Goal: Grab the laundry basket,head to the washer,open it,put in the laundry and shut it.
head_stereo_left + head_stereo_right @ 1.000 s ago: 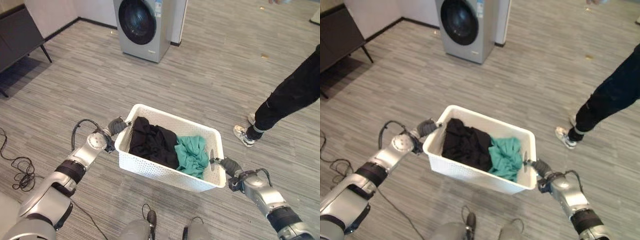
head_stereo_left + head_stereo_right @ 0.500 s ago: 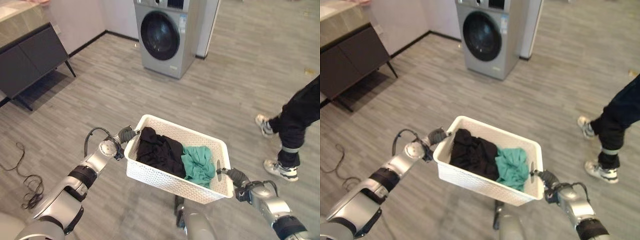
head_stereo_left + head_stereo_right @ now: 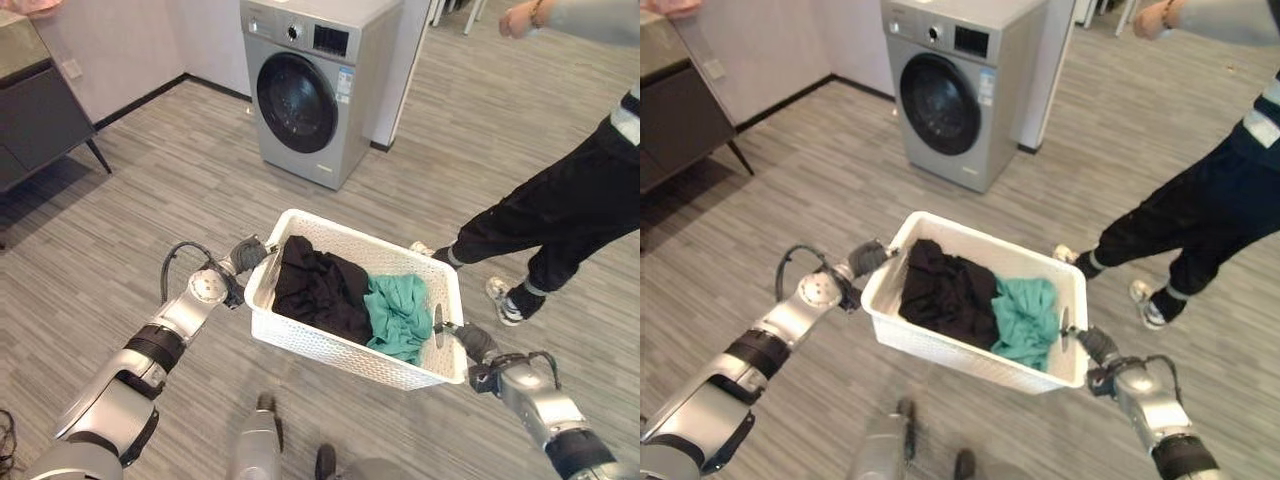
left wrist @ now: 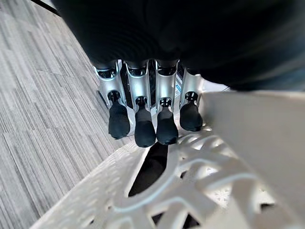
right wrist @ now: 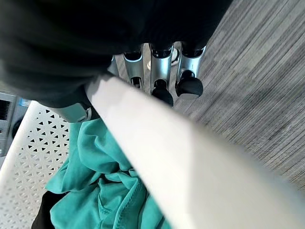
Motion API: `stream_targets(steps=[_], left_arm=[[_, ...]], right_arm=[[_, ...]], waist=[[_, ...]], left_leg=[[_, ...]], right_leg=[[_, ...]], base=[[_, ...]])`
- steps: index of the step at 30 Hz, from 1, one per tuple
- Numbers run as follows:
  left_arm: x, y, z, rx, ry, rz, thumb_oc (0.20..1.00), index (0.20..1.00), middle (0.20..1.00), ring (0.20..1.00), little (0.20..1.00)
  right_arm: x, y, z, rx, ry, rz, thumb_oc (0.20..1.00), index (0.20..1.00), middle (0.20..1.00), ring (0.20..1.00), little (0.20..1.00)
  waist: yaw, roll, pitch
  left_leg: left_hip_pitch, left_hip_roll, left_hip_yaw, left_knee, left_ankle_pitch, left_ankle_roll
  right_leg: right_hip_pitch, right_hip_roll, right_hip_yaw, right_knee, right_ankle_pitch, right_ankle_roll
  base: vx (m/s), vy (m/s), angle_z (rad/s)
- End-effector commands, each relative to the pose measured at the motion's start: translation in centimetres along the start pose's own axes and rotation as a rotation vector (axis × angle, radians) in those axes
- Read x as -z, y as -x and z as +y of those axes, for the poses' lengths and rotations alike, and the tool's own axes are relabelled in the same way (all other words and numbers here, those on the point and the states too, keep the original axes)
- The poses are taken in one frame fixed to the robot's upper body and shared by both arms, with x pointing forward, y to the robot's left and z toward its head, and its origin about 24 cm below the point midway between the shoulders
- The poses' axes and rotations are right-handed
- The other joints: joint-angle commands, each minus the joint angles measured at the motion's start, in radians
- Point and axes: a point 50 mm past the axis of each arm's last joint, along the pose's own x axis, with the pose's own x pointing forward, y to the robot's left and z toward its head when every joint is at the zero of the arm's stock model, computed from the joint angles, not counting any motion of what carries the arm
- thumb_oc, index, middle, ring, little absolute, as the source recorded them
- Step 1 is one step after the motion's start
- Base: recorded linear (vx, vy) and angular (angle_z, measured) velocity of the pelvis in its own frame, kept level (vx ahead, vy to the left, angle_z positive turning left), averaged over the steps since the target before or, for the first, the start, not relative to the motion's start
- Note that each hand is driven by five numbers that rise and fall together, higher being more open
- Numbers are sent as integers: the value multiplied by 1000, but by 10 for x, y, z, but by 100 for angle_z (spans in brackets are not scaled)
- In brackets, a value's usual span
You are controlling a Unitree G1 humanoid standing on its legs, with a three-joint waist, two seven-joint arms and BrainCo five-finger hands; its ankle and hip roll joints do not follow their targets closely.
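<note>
A white perforated laundry basket [image 3: 300,335] hangs above the floor between my two hands. Inside it lie a black garment [image 3: 315,285] and a teal one [image 3: 400,315]. My left hand [image 3: 247,255] grips the basket's left end, its fingers [image 4: 143,126] curled over the rim [image 4: 200,176]. At the basket's right end my right hand [image 3: 470,343] holds on, fingers [image 5: 162,90] hooked over the rim [image 5: 190,157] beside the teal cloth [image 5: 95,191]. The silver washer [image 3: 310,95] stands ahead, its round dark door [image 3: 293,102] shut.
A person stands close on the right, dark-trousered legs [image 3: 560,210] and a shoe [image 3: 505,300] near the basket's far right corner, one hand [image 3: 520,15] at the top. A dark cabinet [image 3: 35,110] stands at the far left. Open grey floor [image 3: 180,190] lies between basket and washer.
The view has shifted and the washer shows nearer and more fully. The person has stepped closer to the basket's right side. Both hands still hold the basket.
</note>
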Motion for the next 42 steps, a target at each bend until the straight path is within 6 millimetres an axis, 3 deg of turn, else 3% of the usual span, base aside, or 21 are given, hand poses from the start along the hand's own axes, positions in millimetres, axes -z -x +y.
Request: stream_targets(steps=[1, 2, 4, 5, 6, 9, 10, 11, 12, 13, 15, 18, 21, 24, 33, 42], left_arm=[[9, 7, 49, -186, 18, 58, 200, 200, 200, 200, 200], [13, 9, 49, -188, 29, 71, 200, 200, 200, 200, 200], [18, 12, 49, -189, 34, 77, 200, 200, 200, 200, 200], [20, 13, 49, -193, 34, 77, 200, 200, 200, 200, 200], [27, 18, 51, -203, 34, 97, 200, 200, 200, 200, 200], [31, 20, 51, -207, 31, 108, 200, 200, 200, 200, 200], [34, 23, 54, -223, 33, 118, 200, 200, 200, 200, 200], [34, 23, 54, -223, 33, 118, 200, 200, 200, 200, 200], [37, 26, 55, -229, 37, 122, 200, 200, 200, 200, 200], [37, 26, 55, -228, 38, 122, 200, 200, 200, 200, 200], [39, 27, 54, -228, 36, 124, 200, 200, 200, 200, 200], [42, 30, 56, -243, 42, 130, 200, 200, 200, 200, 200], [39, 28, 58, -253, 29, 119, 200, 200, 200, 200, 200], [40, 28, 55, -254, 37, 121, 200, 200, 200, 200, 200], [36, 23, 48, -241, 69, 103, 200, 200, 200, 200, 200], [38, 22, 45, -234, 77, 114, 200, 200, 200, 200, 200]], right_arm=[[-40, 12, -38, 99, -59, -229, 200, 200, 200, 200, 200], [-40, 9, -36, 90, -48, -224, 200, 200, 200, 200, 200], [-40, 8, -34, 88, -45, -221, 200, 200, 200, 200, 200], [-39, 6, -32, 88, -50, -221, 200, 200, 200, 200, 200], [-41, 1, -25, 69, -65, -222, 200, 200, 200, 200, 200], [-38, -1, -22, 69, -83, -220, 200, 200, 200, 200, 200], [-36, -1, -21, 74, -112, -220, 200, 200, 200, 200, 200], [-36, -1, -21, 74, -112, -220, 200, 200, 200, 200, 200], [-36, 0, -24, 85, -116, -224, 200, 200, 200, 200, 200], [-36, 0, -24, 85, -115, -224, 200, 200, 200, 200, 200], [-34, 1, -27, 93, -117, -214, 200, 200, 200, 200, 200], [-31, 3, -31, 105, -106, -204, 200, 200, 200, 200, 200], [-26, 6, -34, 121, -108, -193, 200, 200, 200, 200, 200], [-20, 9, -34, 124, -119, -186, 200, 200, 200, 200, 200], [-9, 11, -34, 116, -99, -147, 200, 200, 200, 200, 200], [-5, 9, -33, 115, -99, -126, 200, 200, 200, 200, 200]], waist=[[58, 7, -59], [69, 13, -69], [73, 22, -90], [76, 19, -96], [72, 24, -94], [63, 30, -83], [55, 40, -84], [55, 40, -83], [54, 47, -86], [52, 48, -85], [48, 50, -81], [44, 48, -69], [40, 28, -65], [48, 15, -87], [50, 20, -123], [48, 24, -130]], left_leg=[[82, 6, -32, -9, 96, 7], [99, 1, -54, -3, 99, 12], [112, -8, -34, 37, 108, 22], [117, -14, -12, 60, 94, 37], [164, -34, 17, 63, 53, 78], [200, -44, 37, 63, 31, 97], [246, -47, 47, 43, 6, 106], [247, -48, 47, 43, 6, 106], [276, -40, 58, 20, -10, 100], [279, -40, 55, 20, -11, 99], [290, -33, 63, 23, -30, 90], [310, -22, 71, 33, -51, 81], [322, -32, 71, 48, -71, 76], [334, -30, 72, 57, -88, 66], [367, 9, 39, -43, -46, 35], [387, 18, 35, -68, -41, 31]], right_leg=[[-18, -80, 64, 103, -53, 123], [-6, -85, 80, 112, -65, 133], [7, -110, 92, 172, -64, 150], [-15, -133, 97, 249, -33, 165], [-96, -172, 109, 439, 68, 196], [-159, -195, 97, 556, 135, 210], [-186, -235, 40, 532, 124, 204], [-185, -235, 40, 532, 124, 204], [-213, -261, -29, 418, 84, 193], [-207, -260, -33, 414, 84, 193], [-212, -287, -79, 274, 86, 198], [-239, -315, -67, 160, 142, 222], [-222, -309, -26, 128, 157, 231], [-172, -305, -43, 87, 144, 234], [-90, -256, -86, -44, 130, 221], [-68, -239, -80, -59, 117, 212]], base=[[442, 181, -30], [446, 225, -74], [456, 284, -94], [448, 396, -45], [398, 376, -48], [222, 192, -54], [224, 152, 11], [298, 104, 20], [156, 19, 4], [195, 1, -2], [101, -64, 8], [97, -97, 19], [69, -96, 17], [123, -144, 11], [58, -113, 3], [21, -27, -2]])
